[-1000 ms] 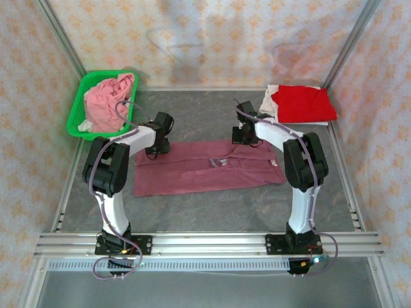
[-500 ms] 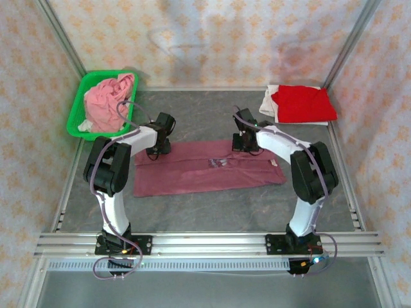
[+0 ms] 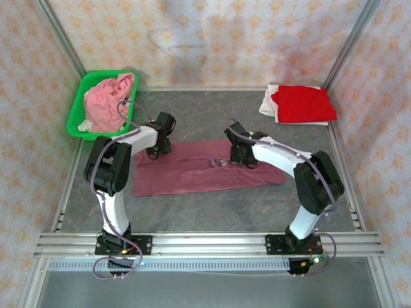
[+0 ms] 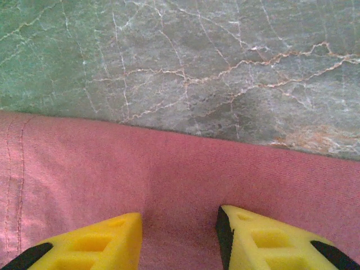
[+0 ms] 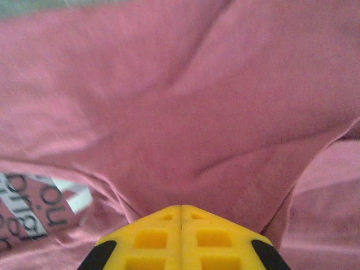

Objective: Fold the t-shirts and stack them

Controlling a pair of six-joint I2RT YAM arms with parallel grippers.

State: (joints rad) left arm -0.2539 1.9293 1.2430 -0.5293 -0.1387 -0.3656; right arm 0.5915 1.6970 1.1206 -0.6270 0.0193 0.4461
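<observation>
Grey marbled table (image 3: 212, 205) is crossed at its middle by the maroon t-shirt (image 3: 192, 173), folded into a long band. Its cloth is pinched by the right gripper (image 5: 181, 211); the left gripper (image 4: 179, 216) is spread above the hem. Its label (image 5: 34, 208) is blurred, perhaps reading "you".

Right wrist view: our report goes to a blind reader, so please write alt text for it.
The yellow right gripper, jaws shut, pinches a raised fold of the maroon t-shirt. Pale printed lettering on the cloth shows at lower left.

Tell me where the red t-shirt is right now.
In the top view, the red t-shirt lies folded at the far right corner of the table, on a white t-shirt, beyond the maroon t-shirt spread mid-table.
</observation>
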